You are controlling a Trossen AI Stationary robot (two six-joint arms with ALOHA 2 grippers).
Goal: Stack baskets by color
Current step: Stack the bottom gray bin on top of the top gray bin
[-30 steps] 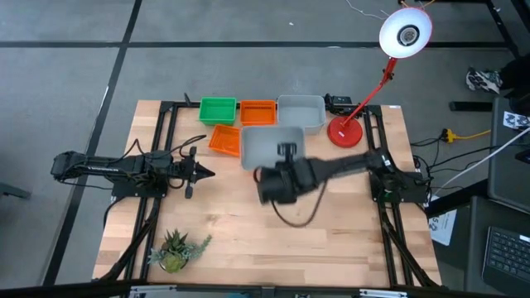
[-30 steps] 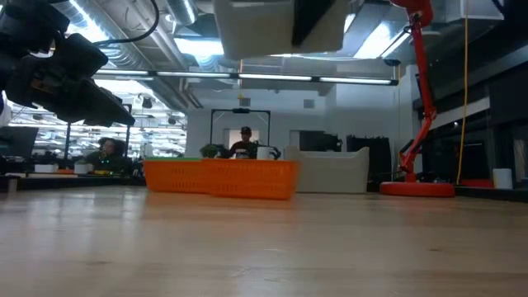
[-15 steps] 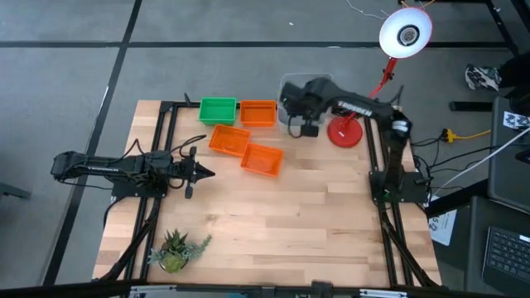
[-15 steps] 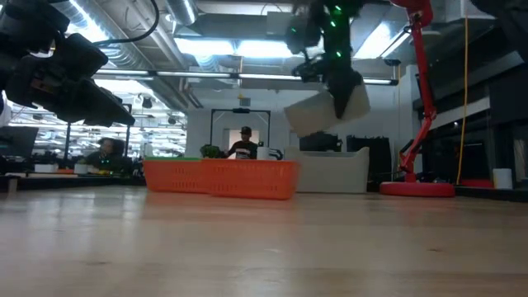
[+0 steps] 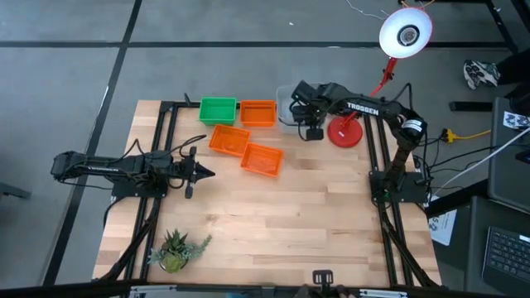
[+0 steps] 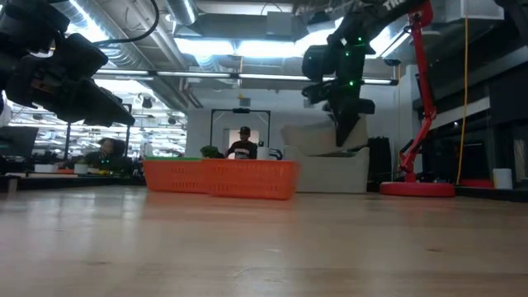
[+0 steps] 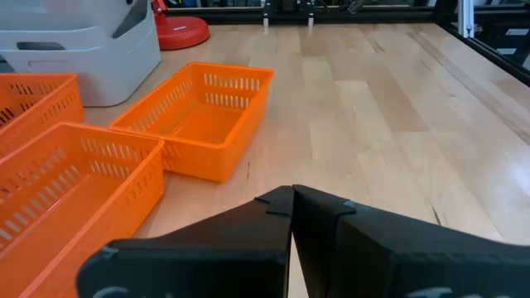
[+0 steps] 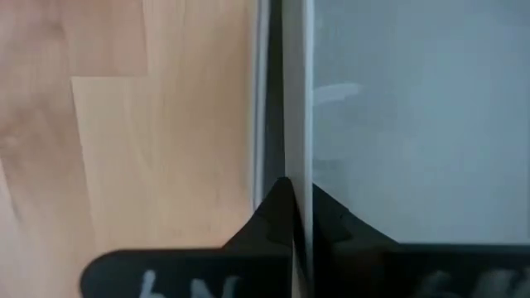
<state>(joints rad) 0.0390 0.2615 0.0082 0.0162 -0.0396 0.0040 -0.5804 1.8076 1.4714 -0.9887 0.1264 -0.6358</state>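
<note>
At the table's far edge stand a green basket (image 5: 218, 109) and an orange basket (image 5: 257, 112). Two more orange baskets (image 5: 229, 139) (image 5: 262, 159) lie nearer the middle. To the right of the far orange one, my right gripper (image 5: 313, 126) is shut on a grey-white basket (image 5: 284, 108). That basket sits on another grey-white basket (image 6: 330, 175), and the arm hides most of both from above. My left gripper (image 5: 199, 172) hangs shut and empty at the table's left, clear of the baskets. My right gripper pinches the grey-white basket's side wall (image 8: 294, 99) at its rim, one finger (image 8: 273, 217) outside and one inside. The fingers come steeply from above. The basket sits about level, its bottom down in the grey-white basket beneath it.
A red lamp base (image 5: 345, 132) stands just right of the grey-white baskets, its arm rising to a white lamp head (image 5: 405, 33). A small potted plant (image 5: 175, 248) sits at the near left. Bare wood (image 5: 315, 223) fills the near half of the table.
My right gripper has carried the grey-white basket from above the table's middle toward the far right. It has tipped more steeply downward and sunk, setting the basket onto the grey-white one there. The orange basket that it hid from above now shows.
</note>
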